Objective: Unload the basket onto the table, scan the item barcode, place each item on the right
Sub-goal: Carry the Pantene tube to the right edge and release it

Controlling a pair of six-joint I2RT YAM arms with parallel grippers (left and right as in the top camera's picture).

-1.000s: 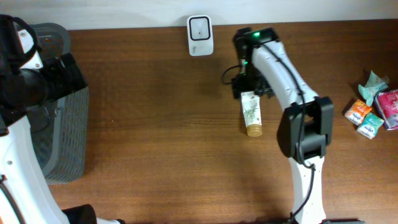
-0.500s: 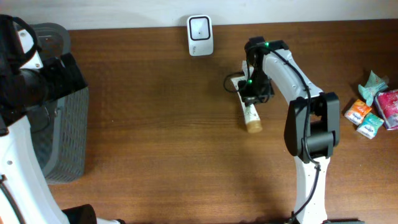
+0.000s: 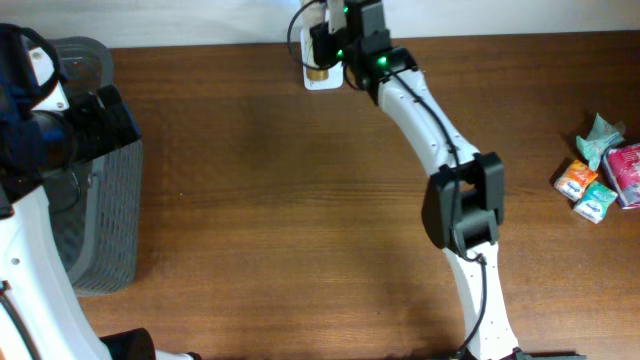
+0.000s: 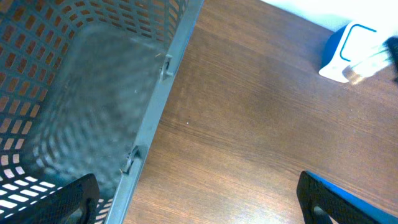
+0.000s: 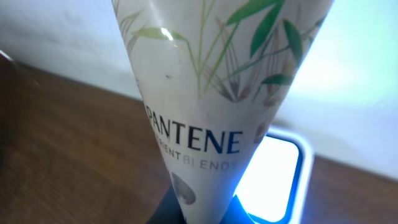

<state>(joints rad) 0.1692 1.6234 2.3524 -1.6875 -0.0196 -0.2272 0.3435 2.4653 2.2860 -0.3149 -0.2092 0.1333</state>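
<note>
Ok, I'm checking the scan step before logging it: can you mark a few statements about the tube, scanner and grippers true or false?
The right gripper holds the Pantene tube. True.
The tube is lying down, untouched. False: it is held up at the scanner.
The left gripper is shut on something. False: it is open and empty, by the basket.
The small packets lie well away from the scanner. True.

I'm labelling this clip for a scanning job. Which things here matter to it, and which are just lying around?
In the job: Pantene tube, held in the right gripper; white scanner right by it.
Lying about: mesh basket at far left; small packets at far right.
</note>
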